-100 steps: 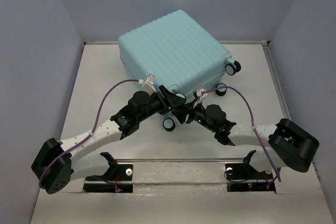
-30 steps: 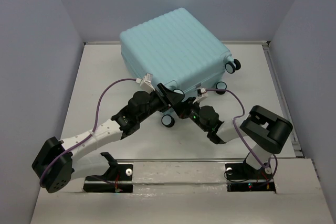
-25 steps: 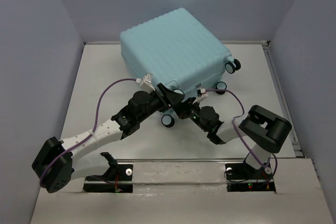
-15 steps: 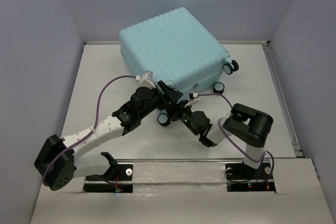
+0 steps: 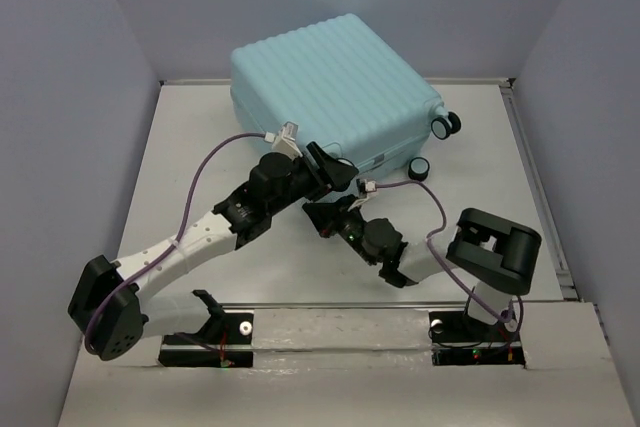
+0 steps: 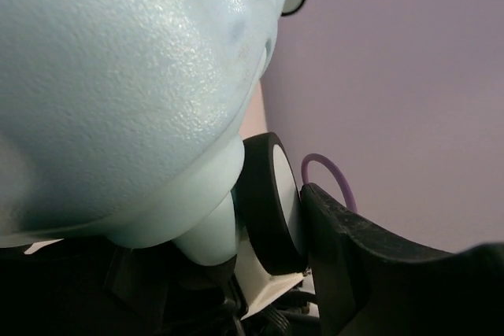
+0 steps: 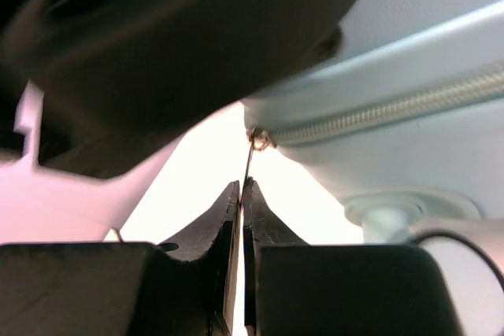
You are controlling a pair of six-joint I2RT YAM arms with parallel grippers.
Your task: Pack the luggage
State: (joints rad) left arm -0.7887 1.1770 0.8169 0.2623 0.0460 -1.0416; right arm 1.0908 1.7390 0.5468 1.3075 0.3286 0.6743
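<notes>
The luggage [image 5: 330, 82], a pale aqua ribbed hard-shell suitcase, lies shut at the back of the table [image 5: 200, 162]. My left gripper [image 5: 335, 169] is at its near corner. In the left wrist view the shell [image 6: 118, 76] fills the left side, and one black finger [image 6: 350, 253] presses against the corner wheel [image 6: 272, 202]; the other finger is hidden in the dark under the shell. My right gripper [image 5: 318, 213] sits just below that corner. Its fingertips [image 7: 241, 188] are shut on the thin metal zipper pull [image 7: 248, 161], which hangs from the zipper [image 7: 394, 109].
Two more black wheels [image 5: 420, 168] [image 5: 442, 125] stick out on the luggage's right side. Grey walls close in the table on the left, back and right. The right arm's elbow [image 5: 495, 247] folds up near its base. A purple cable [image 5: 215, 162] loops off the left wrist.
My right gripper has slid left along the luggage's near edge with the zipper pull, its elbow folding in. My left gripper moved slightly back with the corner; the luggage shifted a little.
</notes>
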